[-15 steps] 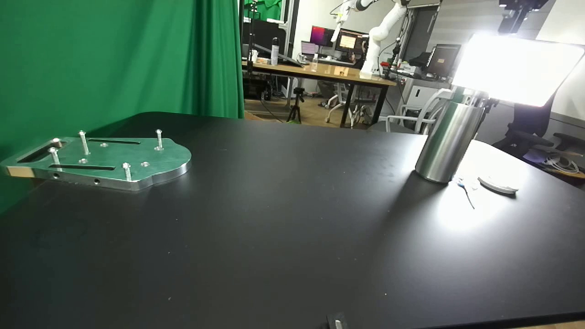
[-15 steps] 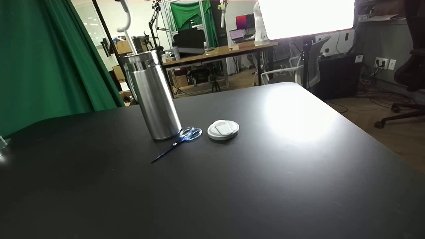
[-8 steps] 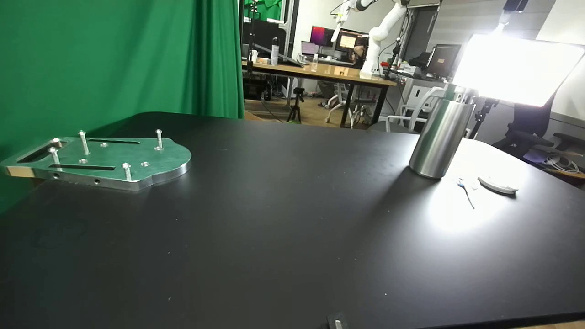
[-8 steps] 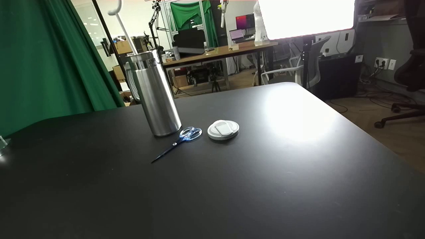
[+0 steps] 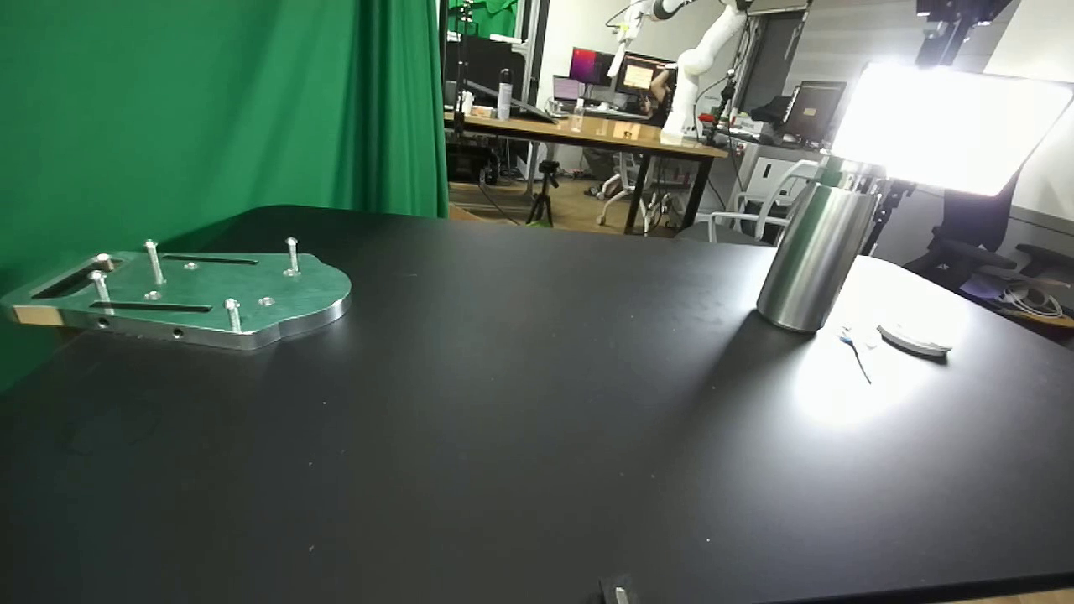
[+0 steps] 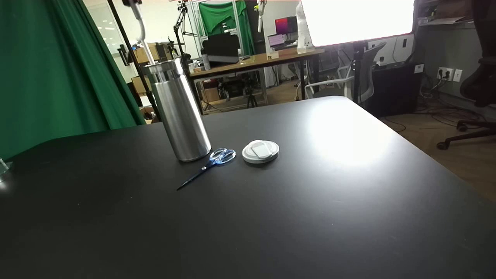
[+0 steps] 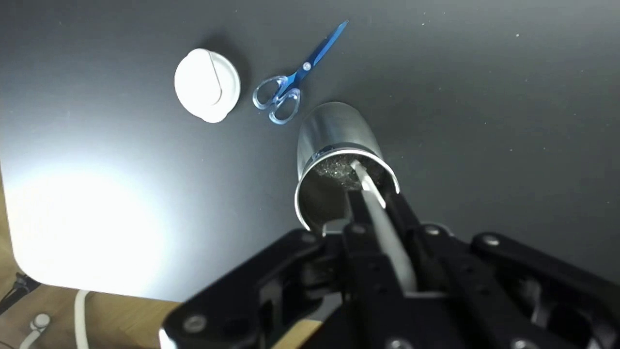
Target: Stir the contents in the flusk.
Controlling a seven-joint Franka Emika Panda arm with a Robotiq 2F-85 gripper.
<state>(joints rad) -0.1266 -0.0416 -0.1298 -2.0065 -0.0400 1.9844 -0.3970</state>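
You can read no text, label, brand, number or sign in the three views. In both exterior views, the laptop (image 5: 566,88) in the background shows you a pale violet screen, too small for letters; the purple monitor (image 5: 588,67) near it is as illegible. In an exterior view, the lit monitor (image 5: 639,77) carries a bright panel and the side monitor (image 5: 812,111) a small light patch, and you cannot make out words on either. The can (image 5: 504,96) on the far desk (image 5: 599,132) is too small for you to read. In an exterior view, a white tag (image 6: 419,68) sits on the black cabinet (image 6: 396,89); you cannot tell whether it bears print.
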